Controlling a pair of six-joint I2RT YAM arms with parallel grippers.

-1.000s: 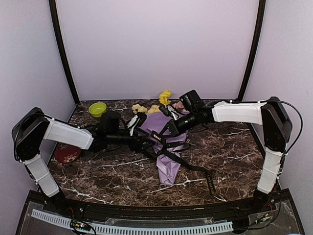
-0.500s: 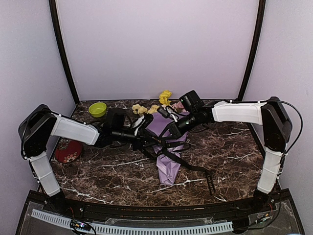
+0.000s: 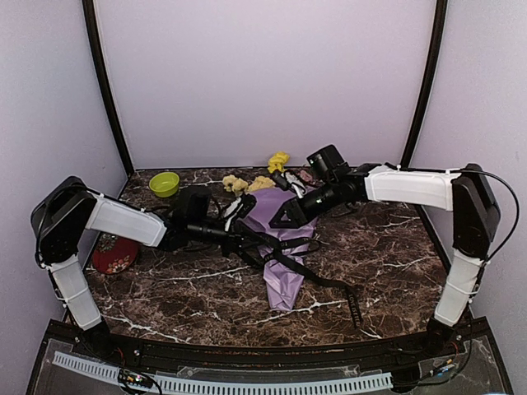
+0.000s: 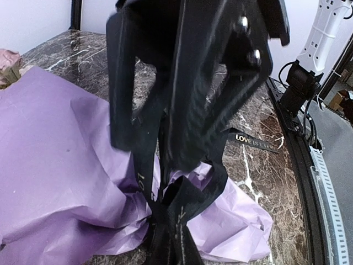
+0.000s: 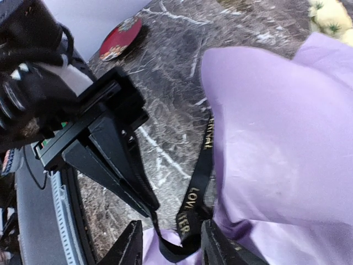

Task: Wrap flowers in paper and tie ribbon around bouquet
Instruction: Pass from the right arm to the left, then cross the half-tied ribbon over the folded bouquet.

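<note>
Pinching the ribbon (image 3: 329, 282) tight in the left gripper (image 3: 245, 236), probably, just left of the bouquet (image 3: 284, 271); right gripper (image 3: 290, 216) unclenched, just far-right of it.

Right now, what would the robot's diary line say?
step: tying ribbon | left jaws: shut on ribbon | right jaws: open, ribbon between them | bouquet: lying on marble table

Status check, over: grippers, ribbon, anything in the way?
Left gripper shut on ribbon. Right gripper open astride it. Ribbon crosses wrapped bouquet. Green bowl, red plate stand apart.
</note>
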